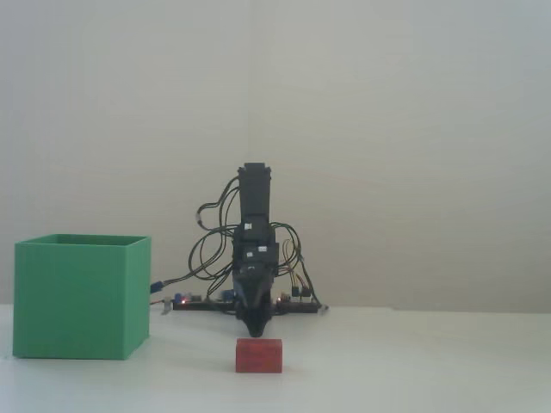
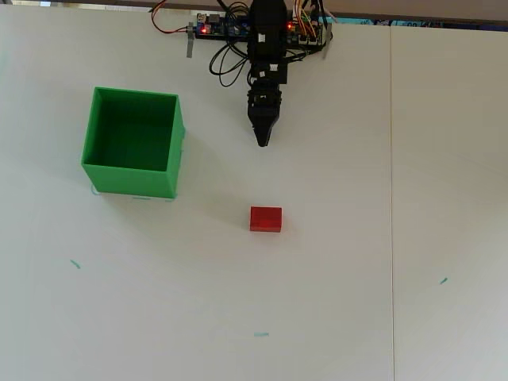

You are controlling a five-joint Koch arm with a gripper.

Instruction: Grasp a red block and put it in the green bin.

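Observation:
The red block (image 2: 265,218) lies on the white table, well in front of the arm; it also shows low and central in the fixed view as the red block (image 1: 259,354). The green bin (image 2: 133,143) stands to the left, open at the top, and I see nothing inside it from above; in the fixed view the green bin (image 1: 79,297) sits at the left. My gripper (image 2: 263,140) points toward the block and tapers to a single narrow tip, with a clear stretch of table between it and the block. In the fixed view the gripper (image 1: 256,330) hangs just behind the block, holding nothing.
The arm's base with its circuit board and wires (image 2: 238,28) sits at the table's far edge. A seam (image 2: 391,198) runs down the table on the right. Small teal marks (image 2: 75,263) dot the surface.

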